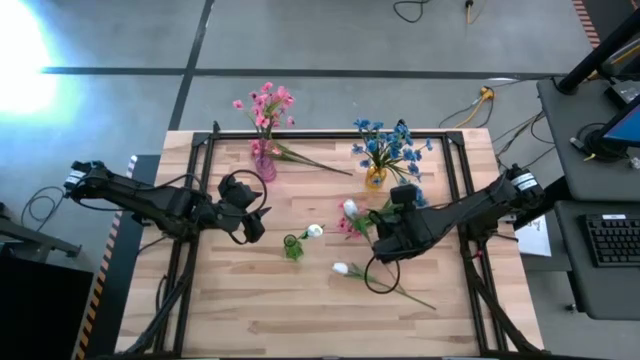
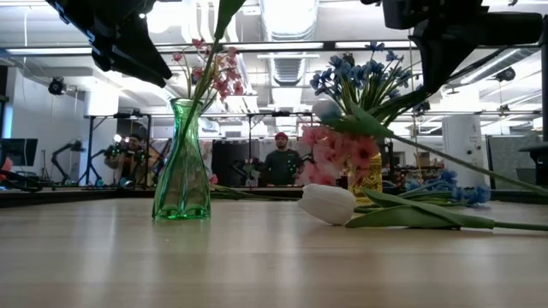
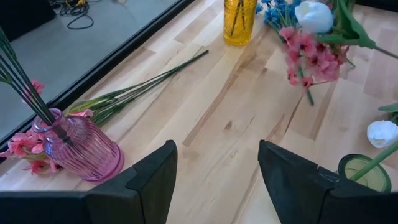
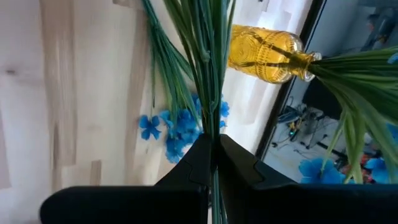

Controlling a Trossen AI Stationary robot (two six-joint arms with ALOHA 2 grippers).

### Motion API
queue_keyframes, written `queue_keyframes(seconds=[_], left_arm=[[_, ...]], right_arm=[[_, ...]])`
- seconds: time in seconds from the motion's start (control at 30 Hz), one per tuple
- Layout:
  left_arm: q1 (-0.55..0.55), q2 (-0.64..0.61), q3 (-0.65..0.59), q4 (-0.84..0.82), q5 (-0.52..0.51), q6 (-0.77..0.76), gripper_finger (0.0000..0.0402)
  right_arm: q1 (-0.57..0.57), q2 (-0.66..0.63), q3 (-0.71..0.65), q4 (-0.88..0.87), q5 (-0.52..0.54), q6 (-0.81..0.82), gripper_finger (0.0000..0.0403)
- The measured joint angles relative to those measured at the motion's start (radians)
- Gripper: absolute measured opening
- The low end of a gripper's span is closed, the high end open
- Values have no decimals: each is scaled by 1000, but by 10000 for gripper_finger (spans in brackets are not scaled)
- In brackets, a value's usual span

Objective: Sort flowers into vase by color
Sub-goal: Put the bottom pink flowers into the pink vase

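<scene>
Pink vase (image 1: 265,165): standing at the table's far edge, holding pink flowers (image 1: 265,104).
Left gripper (image 1: 256,222): hovering half open.
Green vase (image 1: 292,247): carrying one white flower (image 1: 314,231).
Yellow vase (image 1: 375,178): holding blue flowers (image 1: 385,143).
Right gripper (image 1: 383,240): pinching stems (image 4: 208,37) of a mixed bunch, heads pointing left.
Loose white flower (image 1: 341,268): lying flat, stem running rightward.

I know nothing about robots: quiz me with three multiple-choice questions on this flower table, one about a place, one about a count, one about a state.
1. Where does the pink vase stand?
A. Far edge, left of the yellow vase
B. Mid-table
C. On the floor

2. How many vases are on the table?
A. Two
B. Three
C. Five

3. What is the right tool doing?
A. Open, empty
B. Shut on green stems
C. Holding a vase

Answers: 1 A, the high view shows it near the far edge; 2 B, pink, yellow and the green vase; 3 B, the right wrist view shows its fingers pinching the stems. The left tool is open.
</scene>
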Motion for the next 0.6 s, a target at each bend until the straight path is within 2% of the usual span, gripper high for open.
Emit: queue_keyframes(seconds=[0.23, 0.43, 0.6], left_arm=[[0, 0, 0, 0, -1, 18, 211], [0, 0, 0, 0, -2, 22, 211], [0, 0, 0, 0, -2, 22, 211]], right_arm=[[2, 0, 0, -15, 73, 15, 13], [31, 0, 0, -9, 240, 5, 13], [32, 0, 0, 54, 255, 22, 13]])
